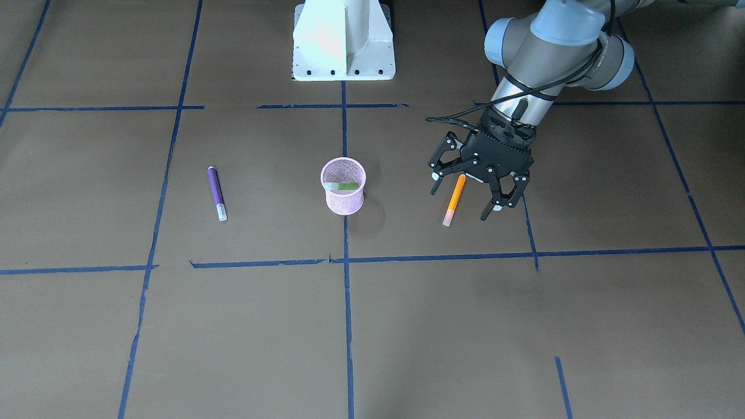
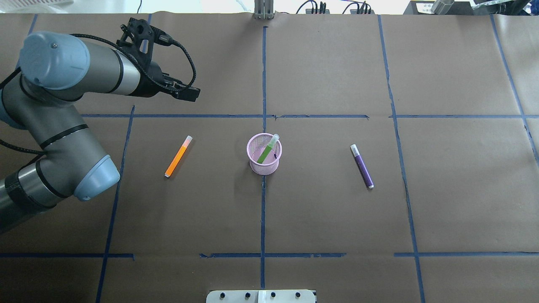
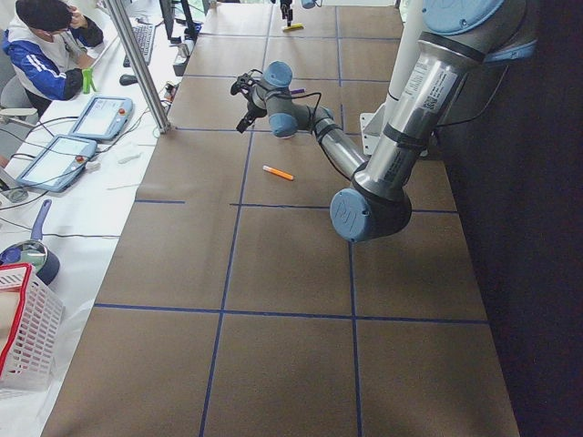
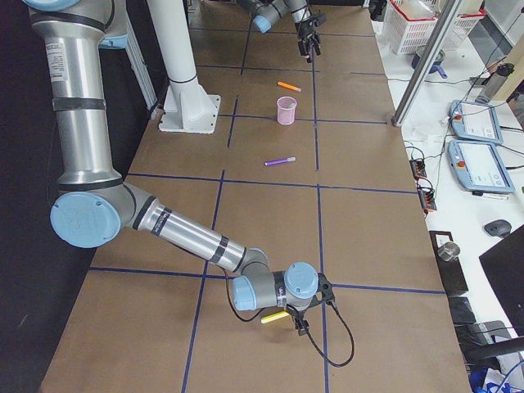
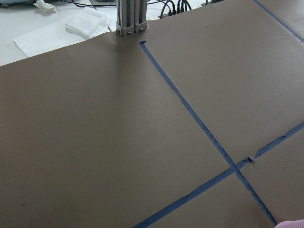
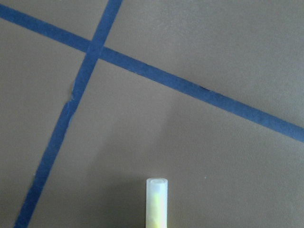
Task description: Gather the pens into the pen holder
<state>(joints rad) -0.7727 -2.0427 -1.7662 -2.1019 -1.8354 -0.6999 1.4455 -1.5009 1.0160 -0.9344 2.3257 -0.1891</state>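
A small round pink wire-mesh pen holder stands upright at the middle of the front-facing view, on a blue tape line. One green pen leans inside it, its pale cap poking over the rim. To the left of it in that view, well apart, a purple pen lies flat; to the right an orange pen lies flat, pale cap toward the bottom of the frame. A fourth, yellow pen lies at the lower middle of the right-side view, far from the holder. That makes four pens, one in the holder and three on the table, and one holder.

The left gripper hangs above the table over the orange pen in the front-facing view, fingers spread wide and grasping nothing. The right gripper sits low just beside the yellow pen; whether its fingers are spread or closed cannot be told.

The table is covered in brown paper marked into squares by blue tape. A white robot base stands at the top centre. In the left-side view, a white bench along the left edge carries two tablets and a white basket with a red rim, and a seated person is in the upper left corner
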